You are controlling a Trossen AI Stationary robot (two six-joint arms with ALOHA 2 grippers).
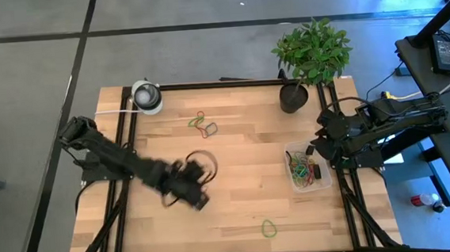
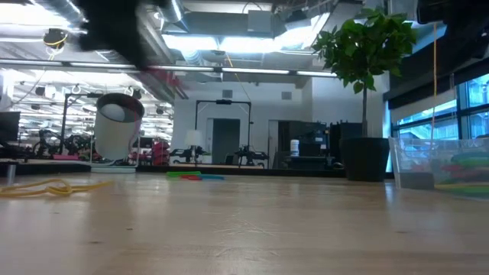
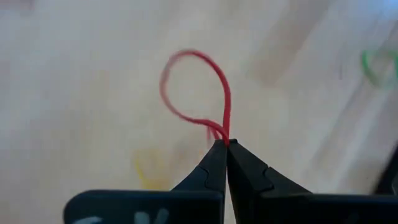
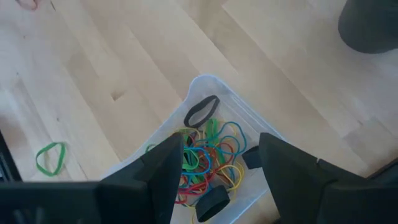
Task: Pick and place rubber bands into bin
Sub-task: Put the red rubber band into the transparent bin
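A red rubber band [image 3: 198, 93] hangs pinched in the left pincer [image 3: 226, 144].

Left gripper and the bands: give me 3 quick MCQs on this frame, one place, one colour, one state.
1. Where does the bin sit?
A. right side of the table, under the right gripper
B. beside the white-and-grey roll
C. at the table's near left corner

2. What colour is the band in the left gripper?
A. green
B. red
C. yellow

3. How do the left gripper's fingers stand?
A. wide open
B. shut on nothing
C. shut on the band

Key: 1 A, the high view shows it there; 2 B, the red rubber band loops out from the tips; 3 C, the tips meet on it.
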